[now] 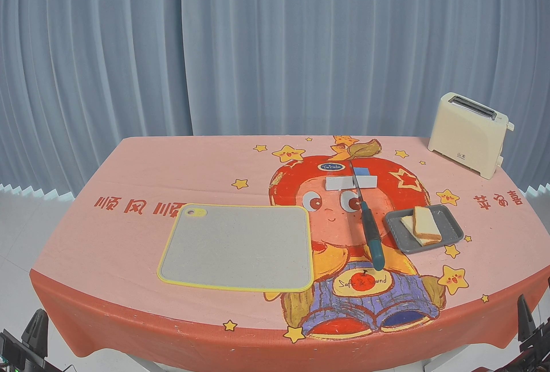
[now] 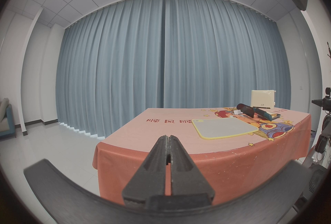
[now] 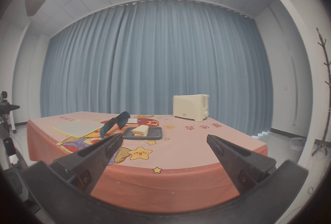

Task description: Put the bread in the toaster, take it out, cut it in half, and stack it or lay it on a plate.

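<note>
- Bread (image 1: 425, 224) is lying in the grey tray (image 1: 452, 230) on the table's right side, nearer the right gripper (image 3: 163, 138).
- That gripper is gaping wide, holding nothing; the left gripper (image 2: 168, 138) is resting closed, empty.

Head view: high above table (image 1: 143, 172) front edge, facing forward and down, whole tabletop close.
Left wrist view: low, off table's left front corner, well back, facing across it.
Right wrist view: low, off table's right front corner, nearer, facing across it.
All three share tabletop, toaster (image 1: 468, 134), cutting board (image 1: 238, 246).
</note>
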Tool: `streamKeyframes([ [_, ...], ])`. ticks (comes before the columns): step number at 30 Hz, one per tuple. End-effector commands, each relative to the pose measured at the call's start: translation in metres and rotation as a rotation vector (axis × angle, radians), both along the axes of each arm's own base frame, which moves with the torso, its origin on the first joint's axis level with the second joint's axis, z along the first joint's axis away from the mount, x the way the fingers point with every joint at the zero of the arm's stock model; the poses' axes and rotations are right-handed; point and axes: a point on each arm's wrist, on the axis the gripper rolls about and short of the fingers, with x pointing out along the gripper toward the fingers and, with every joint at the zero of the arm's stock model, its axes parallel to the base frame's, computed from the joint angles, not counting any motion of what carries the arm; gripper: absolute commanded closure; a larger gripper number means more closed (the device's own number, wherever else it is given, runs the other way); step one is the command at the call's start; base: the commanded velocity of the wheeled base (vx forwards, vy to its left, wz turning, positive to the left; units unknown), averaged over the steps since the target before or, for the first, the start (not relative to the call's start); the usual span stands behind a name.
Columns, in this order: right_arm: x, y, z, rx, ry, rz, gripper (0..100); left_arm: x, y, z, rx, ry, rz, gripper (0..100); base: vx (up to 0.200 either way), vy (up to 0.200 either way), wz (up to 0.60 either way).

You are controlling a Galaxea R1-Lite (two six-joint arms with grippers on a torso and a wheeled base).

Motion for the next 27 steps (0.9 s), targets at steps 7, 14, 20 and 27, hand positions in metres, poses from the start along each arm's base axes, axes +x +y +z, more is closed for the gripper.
streamKeyframes([
  [7,-0.0008,-0.0005,-0.0049,0.015,-0.009,-0.024,0,0.0014,0.0000,-0.0049,-0.001,0.019,0.001,100,0.000,0.000,0.00],
  [14,-0.0008,-0.0005,-0.0049,0.016,-0.010,-0.024,0,0.0014,0.0000,-0.0049,-0.001,0.019,0.001,100,0.000,0.000,0.00],
  [20,-0.0008,-0.0005,-0.0049,0.018,-0.010,-0.024,0,0.0014,0.0000,-0.0049,-0.001,0.019,0.001,100,0.000,0.000,0.00],
  [27,-0.0008,-0.0005,-0.0049,0.021,-0.010,-0.024,0,0.0014,0.0000,-0.0049,-0.001,0.019,0.001,100,0.000,0.000,0.00],
])
